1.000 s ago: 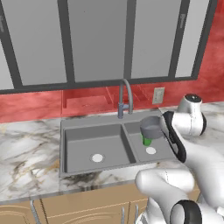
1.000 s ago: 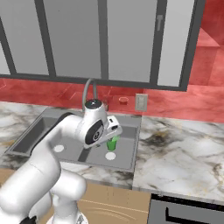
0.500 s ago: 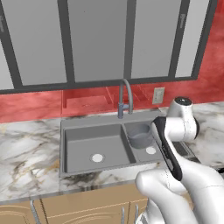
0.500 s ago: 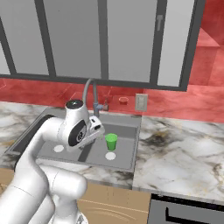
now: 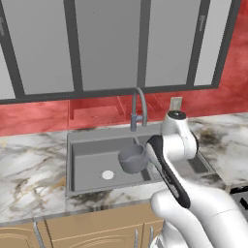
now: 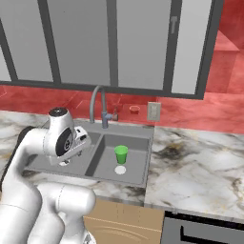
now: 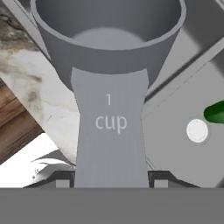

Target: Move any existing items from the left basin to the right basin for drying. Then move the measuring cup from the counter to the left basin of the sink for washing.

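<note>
The grey measuring cup (image 5: 131,159) hangs over the right part of the wide left basin (image 5: 89,162), close to the divider. My gripper (image 7: 111,179) is shut on its flat handle, marked "1 cup", and the cup's bowl (image 7: 109,39) points away from the hand. In the narrow right basin (image 6: 136,143) a small green cup (image 6: 121,155) stands upright beside the white drain (image 6: 120,169); the hand view catches that green cup (image 7: 216,113) at its right edge. My arm hides much of the right basin in the left base view.
The arched grey tap (image 5: 139,109) rises behind the sink, just beyond the held cup. Marble counter (image 6: 200,167) runs along both sides of the sink. A wall socket (image 6: 153,111) sits on the red backsplash, and a dark oven front (image 6: 205,228) is at lower right.
The arm has swung left with the measuring cup, carrying it from above the right basin to above the left basin. The green cup has stayed put.
</note>
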